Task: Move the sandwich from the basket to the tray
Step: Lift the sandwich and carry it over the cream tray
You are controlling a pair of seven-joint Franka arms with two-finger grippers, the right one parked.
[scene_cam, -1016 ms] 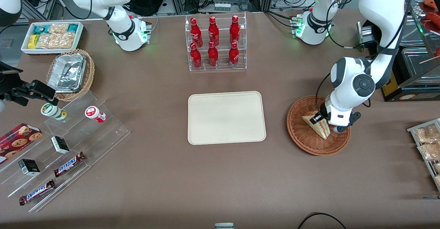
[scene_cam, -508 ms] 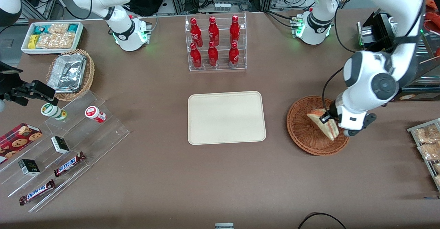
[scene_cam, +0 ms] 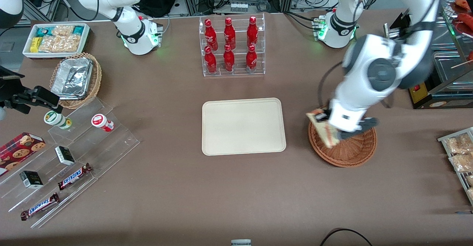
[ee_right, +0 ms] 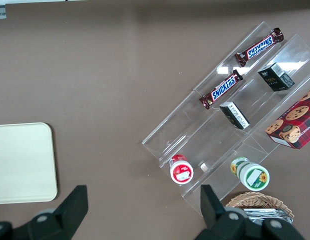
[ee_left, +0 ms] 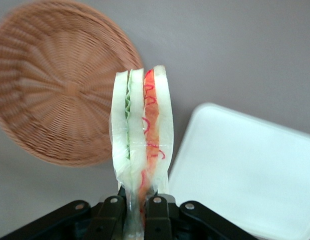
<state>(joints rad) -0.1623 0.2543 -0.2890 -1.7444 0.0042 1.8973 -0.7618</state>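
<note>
My gripper is shut on the sandwich, a white bread wedge with red-orange and green filling, and holds it in the air over the rim of the reddish-brown wicker basket on the tray's side. In the left wrist view the sandwich stands up from between the black fingers, with the basket below and nothing lying in it. The cream tray lies flat on the table beside the basket, with nothing on it, and its corner shows in the wrist view too.
A clear rack of red bottles stands farther from the camera than the tray. Toward the parked arm's end are a tan basket with foil trays, a white bin of snacks and a clear stepped shelf with candy bars. Snack packets lie at the working arm's end.
The gripper has lifted the sandwich out of the basket and carried it sideways to the basket's rim on the tray's side. The arm's wrist has swung along with it.
</note>
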